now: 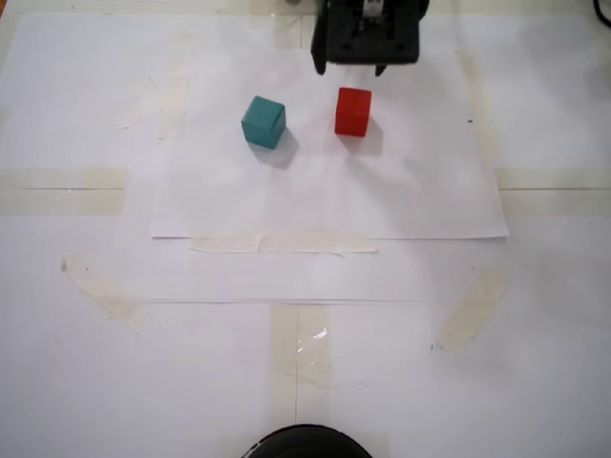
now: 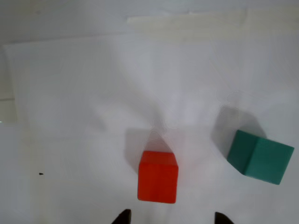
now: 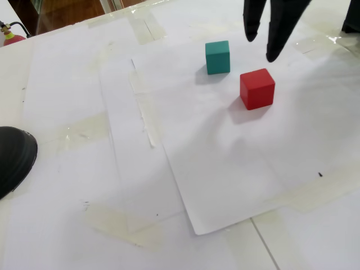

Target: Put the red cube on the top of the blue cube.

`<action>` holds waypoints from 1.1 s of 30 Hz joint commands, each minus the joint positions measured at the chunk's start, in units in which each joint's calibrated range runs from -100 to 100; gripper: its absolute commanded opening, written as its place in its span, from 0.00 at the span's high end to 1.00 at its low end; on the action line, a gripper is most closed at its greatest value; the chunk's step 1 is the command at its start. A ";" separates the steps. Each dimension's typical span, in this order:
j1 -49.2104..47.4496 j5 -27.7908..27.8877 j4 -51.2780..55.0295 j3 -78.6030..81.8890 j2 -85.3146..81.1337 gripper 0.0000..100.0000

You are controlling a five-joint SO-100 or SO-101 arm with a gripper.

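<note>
The red cube (image 1: 352,112) rests on white paper, with the blue cube (image 1: 263,122), which is teal, a short gap to its left in a fixed view. My black gripper (image 1: 350,69) hangs open just behind the red cube and holds nothing. In the wrist view the red cube (image 2: 158,176) lies just ahead of the two spread fingertips (image 2: 122,217), roughly centred between them, and the blue cube (image 2: 259,158) sits to the right, turned at an angle. The other fixed view shows the gripper (image 3: 261,45) raised above the red cube (image 3: 257,88), with the blue cube (image 3: 217,57) beside it.
White paper sheets (image 1: 325,200) are taped onto the table with beige tape strips (image 1: 282,244). A black rounded object (image 1: 305,444) sits at the near edge in a fixed view and at the left edge (image 3: 14,157) in the other.
</note>
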 commanded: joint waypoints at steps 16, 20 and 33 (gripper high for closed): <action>-1.94 -0.39 -19.22 12.99 2.06 0.66; -1.87 -0.44 -19.22 13.81 2.66 0.68; -1.64 -0.29 -24.93 18.53 3.09 0.68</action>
